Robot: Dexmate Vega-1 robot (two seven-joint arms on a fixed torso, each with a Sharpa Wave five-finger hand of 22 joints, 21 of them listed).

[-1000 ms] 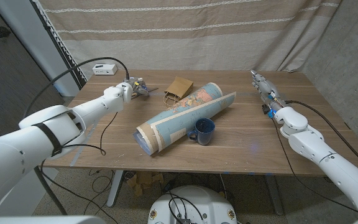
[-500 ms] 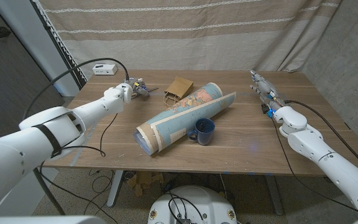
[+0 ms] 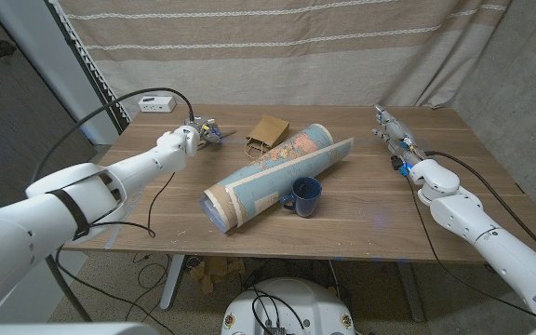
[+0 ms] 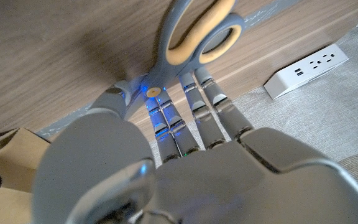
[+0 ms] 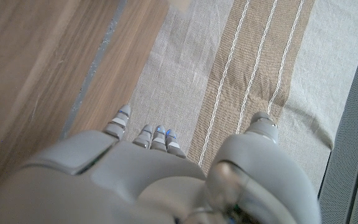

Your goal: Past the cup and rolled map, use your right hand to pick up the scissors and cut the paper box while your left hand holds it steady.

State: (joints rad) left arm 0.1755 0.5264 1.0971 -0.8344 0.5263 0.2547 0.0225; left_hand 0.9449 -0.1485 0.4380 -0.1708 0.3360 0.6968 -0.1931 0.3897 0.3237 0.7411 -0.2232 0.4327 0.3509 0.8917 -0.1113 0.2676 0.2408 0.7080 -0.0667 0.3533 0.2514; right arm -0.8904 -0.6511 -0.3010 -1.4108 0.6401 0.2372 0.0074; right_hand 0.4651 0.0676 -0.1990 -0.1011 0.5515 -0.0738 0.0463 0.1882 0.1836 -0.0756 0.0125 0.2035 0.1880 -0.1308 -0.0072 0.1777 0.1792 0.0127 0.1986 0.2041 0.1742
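Observation:
Grey-and-yellow-handled scissors lie at the table's far left. My left hand reaches over them; its fingertips lie at the pivot and hide the blades, with the thumb beside them. Whether it pinches them I cannot tell. The brown paper box lies just right of the scissors. Nearer me are the rolled map and the blue cup. My right hand stays at the far right with its fingers stretched out and nothing in them.
A white power strip sits at the far left corner. A striped curtain hangs behind the table. The far table edge runs close beyond my right hand.
My left hand has edged slightly farther along the table toward the scissors. The right hand has hardly moved.

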